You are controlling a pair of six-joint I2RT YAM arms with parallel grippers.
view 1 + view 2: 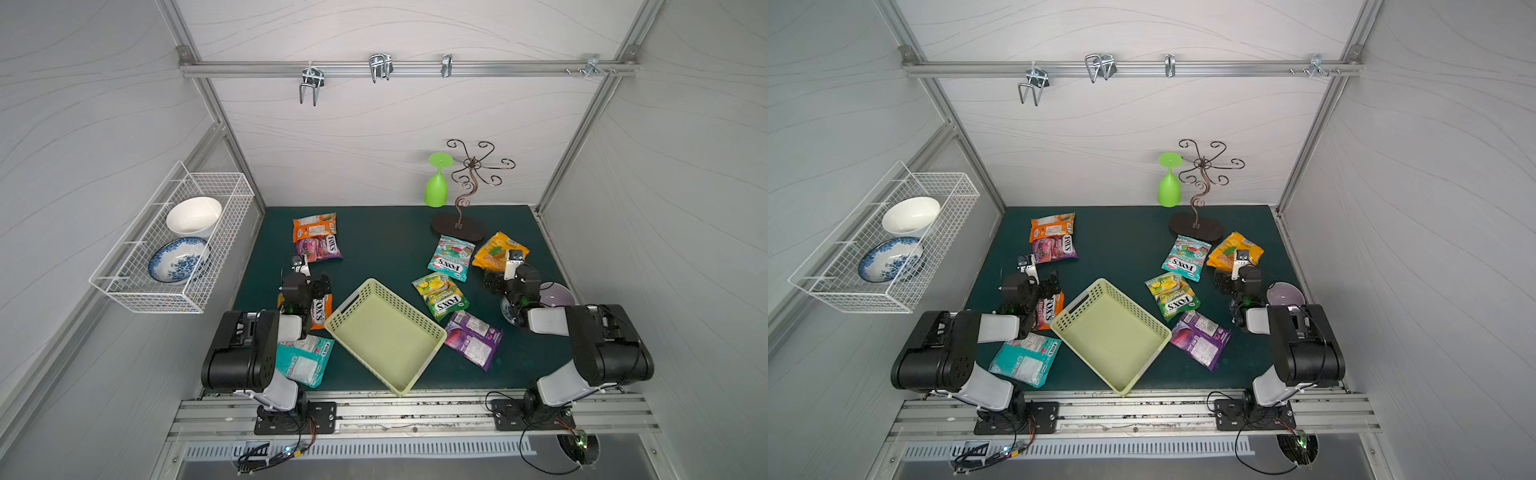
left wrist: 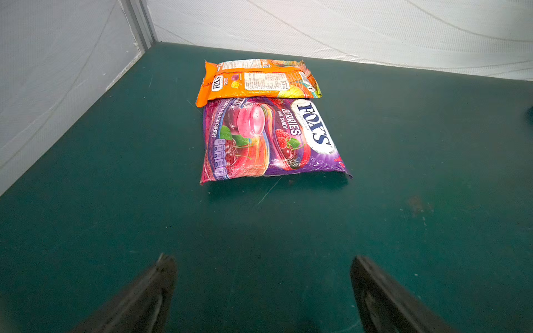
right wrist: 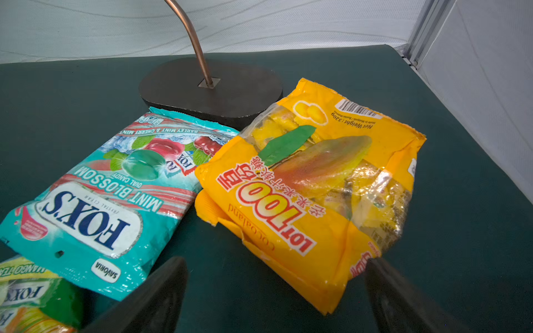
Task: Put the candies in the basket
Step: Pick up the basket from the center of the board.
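Aiming the left gripper (image 2: 261, 258) at the purple-pink packet (image 2: 268, 138) and the right gripper (image 3: 275, 261) at the yellow packet (image 3: 311, 187), I have both open, empty, ready to straddle.

The dark green tabletop (image 1: 386, 249) carries an empty pale basket (image 1: 384, 340), askew near the front. On the left lie an orange packet (image 1: 314, 226) overlapping a pink-purple packet (image 1: 319, 248), a second orange packet (image 1: 321, 309) and a second teal packet (image 1: 305, 359). On the right lie a teal packet (image 1: 451, 257) touching a yellow packet (image 1: 496, 249), a green-yellow packet (image 1: 440, 296), a purple packet (image 1: 473, 338), a stand (image 1: 457, 228) and a lilac bowl (image 1: 557, 293).
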